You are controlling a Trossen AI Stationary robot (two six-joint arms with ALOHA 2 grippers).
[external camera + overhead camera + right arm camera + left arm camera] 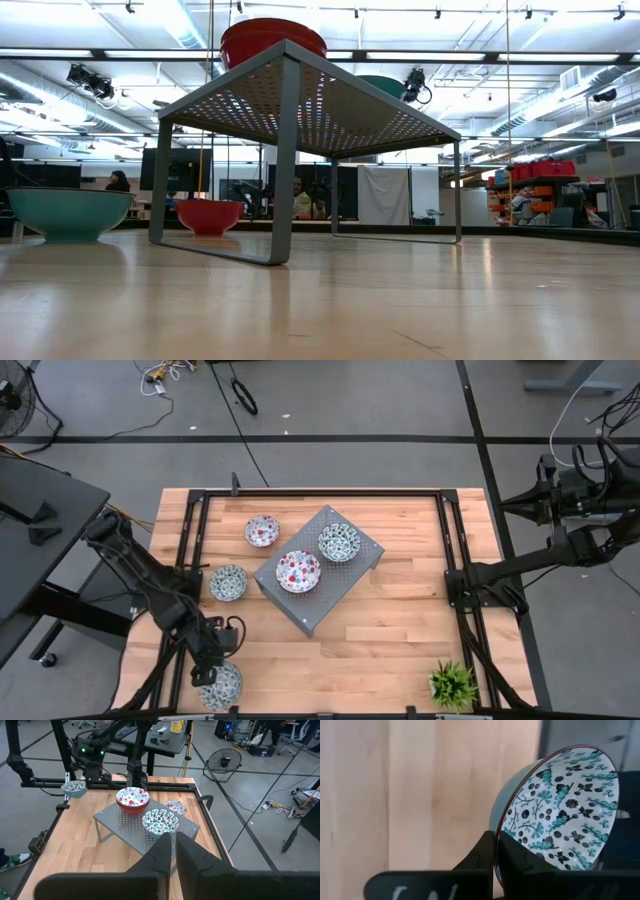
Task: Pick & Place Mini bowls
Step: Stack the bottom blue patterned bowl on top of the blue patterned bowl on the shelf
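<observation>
Your left hand (213,678) sits at the near left corner of the table (400,630), pinching a teal bowl (222,685) by its rim: in the left wrist view one finger (482,852) lies outside the wall and the other inside, with the bowl (555,810) tilted up on edge. From the right wrist view that bowl (75,788) looks lifted clear of the wood, so you are likely carrying it.

Treat it as glazed ceramic: stiff, a bit weighty for its size, slick under the pads and quick to chip. A rim pinch gives you only a thin strip of contact, so the bowl may swing or slip if you jerk. Move smoothly and set it down flat before letting go.

The other bowls: a red bowl (298,571) and a second teal bowl (339,542) rest on the grey perforated stand (300,612) mid-table. Another red bowl (262,530) sits on the wood just beyond the stand's far left side, and a third teal bowl (228,582) sits left of the stand. Take each the same way, by the rim on the side with free room.

Your right hand (172,840) waits off the table's right edge, fingers pressed nearly together and holding nothing. The potted plant (452,685) at the near right is well apart from all this.
</observation>
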